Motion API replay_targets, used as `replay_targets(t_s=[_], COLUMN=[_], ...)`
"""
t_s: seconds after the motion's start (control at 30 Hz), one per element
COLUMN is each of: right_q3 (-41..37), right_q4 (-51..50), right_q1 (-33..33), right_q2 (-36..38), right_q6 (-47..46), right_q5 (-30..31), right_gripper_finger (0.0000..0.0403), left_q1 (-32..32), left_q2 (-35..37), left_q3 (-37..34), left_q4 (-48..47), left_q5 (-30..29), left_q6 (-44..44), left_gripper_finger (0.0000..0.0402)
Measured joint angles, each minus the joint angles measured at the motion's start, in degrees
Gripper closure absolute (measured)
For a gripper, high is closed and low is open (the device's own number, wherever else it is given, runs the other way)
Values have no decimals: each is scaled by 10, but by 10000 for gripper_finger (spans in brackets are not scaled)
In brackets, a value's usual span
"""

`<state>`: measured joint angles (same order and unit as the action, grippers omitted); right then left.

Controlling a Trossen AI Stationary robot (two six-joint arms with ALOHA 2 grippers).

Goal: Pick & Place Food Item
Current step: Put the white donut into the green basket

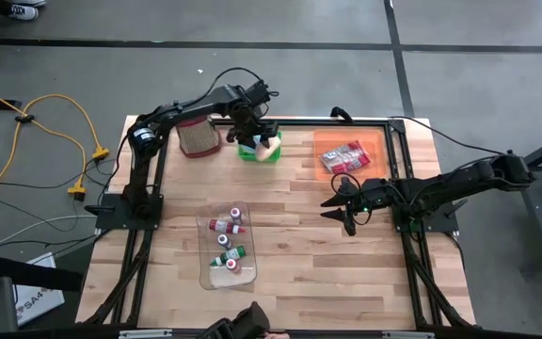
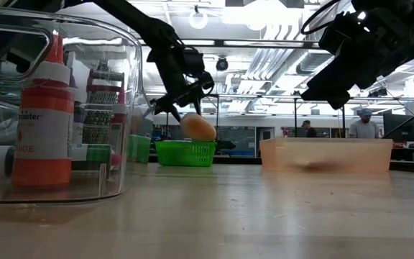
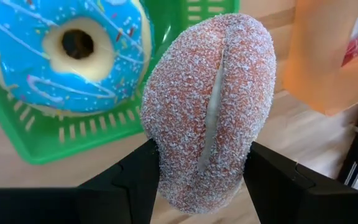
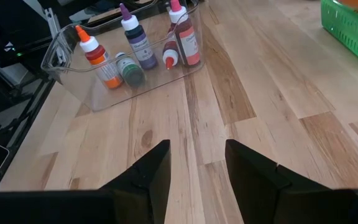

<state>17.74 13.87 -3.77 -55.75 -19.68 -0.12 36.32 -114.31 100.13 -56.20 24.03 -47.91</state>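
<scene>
A sugar-coated filled doughnut (image 3: 210,106) with a cream slit sits between the fingers of my left gripper (image 1: 255,134), at the far side of the table over the right edge of a green basket (image 1: 252,151). A blue-iced ring doughnut (image 3: 67,50) lies in that basket. In the low view the sugared doughnut (image 2: 198,126) hangs just above the basket (image 2: 185,152). An orange tray (image 1: 346,151) stands to its right. My right gripper (image 1: 339,202) waits open over the bare table, right of centre. My left gripper pinches the sugared doughnut's end nearest the wrist (image 3: 166,180) between its two fingers (image 3: 135,180), one on each rounded side. The fingers slant down from the table's far left. The doughnut sticks out beyond the fingertips, slit toward the camera, lifted clear of the table.
A clear bin (image 1: 226,247) of small sauce bottles stands at the near middle. A reddish grater-like thing (image 1: 199,138) stands left of the basket. Red and white packets (image 1: 344,157) lie in the orange tray. Bare wood lies between the bin and the tray.
</scene>
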Motion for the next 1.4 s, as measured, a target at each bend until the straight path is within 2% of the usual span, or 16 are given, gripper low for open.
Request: replay_targets(t_s=[0.47, 0.67, 1.13, 1.4], right_q3=[0, 0, 0, 0], right_q4=[-1, 0, 0, 0], right_q1=[0, 0, 0, 0], right_q2=[0, 0, 0, 0], right_q6=[0, 0, 0, 0], right_q5=[0, 0, 0, 0], right_gripper_finger=[261, 261, 261, 261], left_q1=[16, 29, 34, 34], left_q2=[-39, -50, -45, -21], left_q3=[0, 0, 0, 0], left_q4=[33, 43, 42, 37], left_q5=[56, 72, 49, 7], left_q6=[-70, -43, 33, 47], left_gripper_finger=[202, 202, 201, 173])
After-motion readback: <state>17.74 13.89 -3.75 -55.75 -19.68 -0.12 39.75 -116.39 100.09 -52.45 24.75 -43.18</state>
